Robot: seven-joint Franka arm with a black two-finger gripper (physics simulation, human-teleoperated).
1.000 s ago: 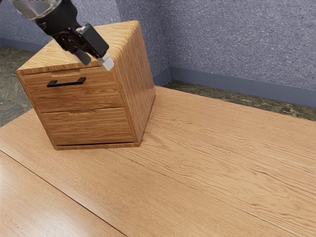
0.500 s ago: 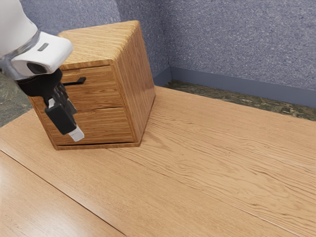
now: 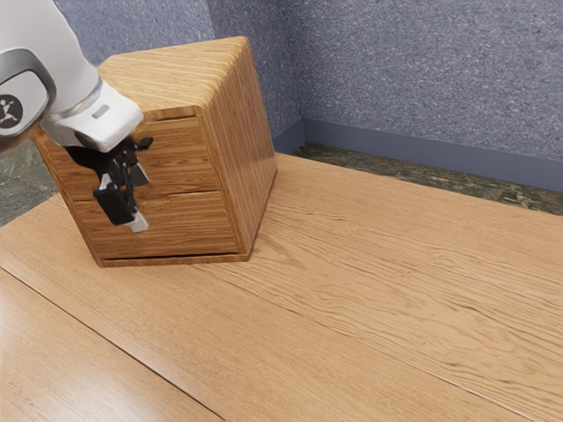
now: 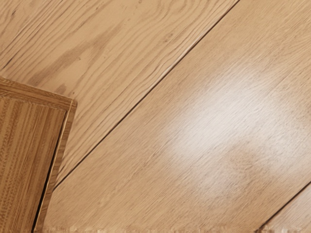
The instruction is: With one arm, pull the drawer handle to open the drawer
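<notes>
A wooden two-drawer cabinet (image 3: 230,132) stands on the table at the exterior view's left. The top drawer (image 3: 180,158) looks shut and carries a black bar handle (image 3: 143,141); my hand covers all but the handle's right end. My gripper (image 3: 123,207) hangs in front of the drawer fronts, fingers pointing down and slightly right, just below the handle. It looks open with nothing in it. The lower drawer (image 3: 189,221) sits shut behind the fingertips. In the wrist view a corner of the cabinet (image 4: 24,160) lies beside bare table boards.
The wooden table (image 3: 369,290) stretches wide to the exterior view's right and front. A blue-grey wall (image 3: 422,61) with a skirting board runs behind it. The cabinet's right side angles toward the wall.
My hand came off the cabinet's top, swung down in front of the drawers, then rose a little and closed in under the handle. The cabinet and its drawers have not moved.
</notes>
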